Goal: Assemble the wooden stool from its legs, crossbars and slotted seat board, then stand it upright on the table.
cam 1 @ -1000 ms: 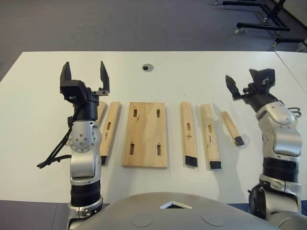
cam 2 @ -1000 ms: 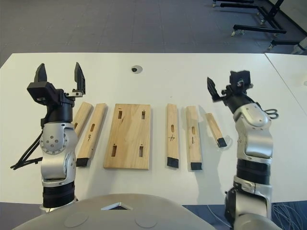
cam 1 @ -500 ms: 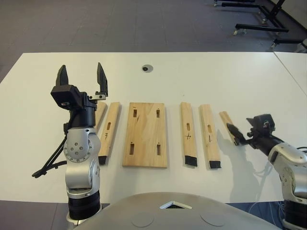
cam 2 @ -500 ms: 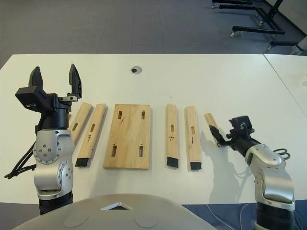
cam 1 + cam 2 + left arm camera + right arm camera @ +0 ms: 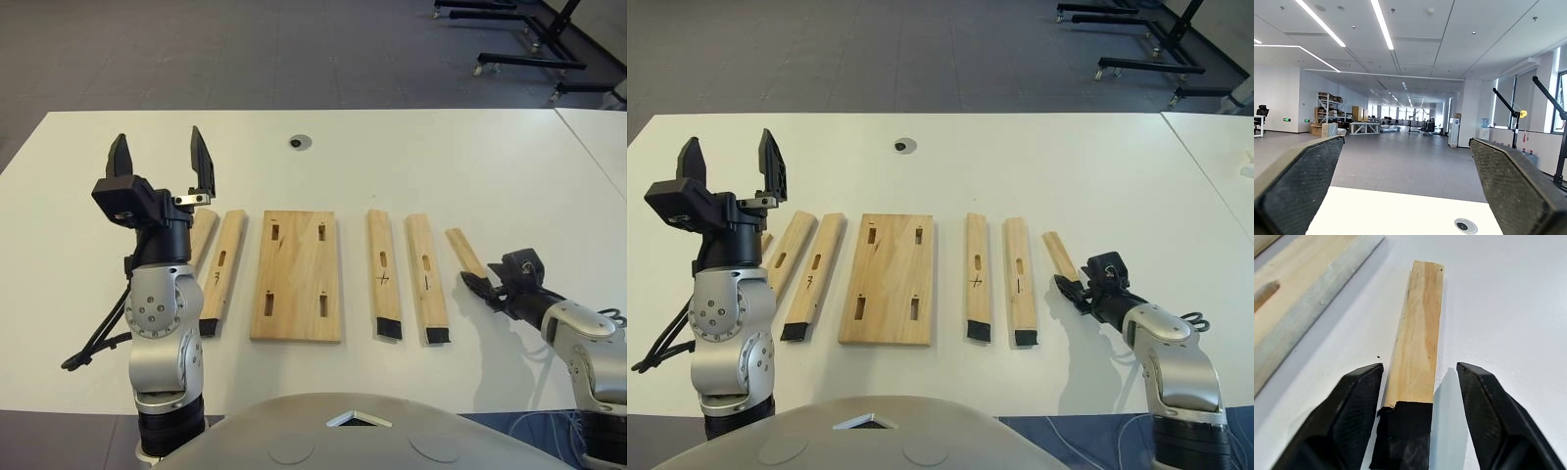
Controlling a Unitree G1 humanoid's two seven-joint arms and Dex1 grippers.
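The slotted seat board (image 5: 297,274) lies flat mid-table. Two legs (image 5: 223,262) lie to its left and two black-tipped legs (image 5: 384,274) to its right. A short crossbar (image 5: 463,253) lies furthest right. My right gripper (image 5: 477,286) is down at the table, open, its fingers either side of the crossbar's black-taped near end (image 5: 1403,428) without gripping it. In the right wrist view the crossbar (image 5: 1420,323) runs away between the fingers (image 5: 1354,406). My left gripper (image 5: 157,162) is raised above the left legs, pointing up, open and holding nothing.
A round cable grommet (image 5: 298,142) sits in the white table (image 5: 470,166) behind the board. Black stand bases (image 5: 519,59) are on the floor far right, beyond the table. A second table edge (image 5: 602,132) lies at the right.
My right arm has dropped from a raised pose down to the table, bringing its open fingers around the crossbar's taped end. The left gripper has drifted slightly left, staying raised and open.
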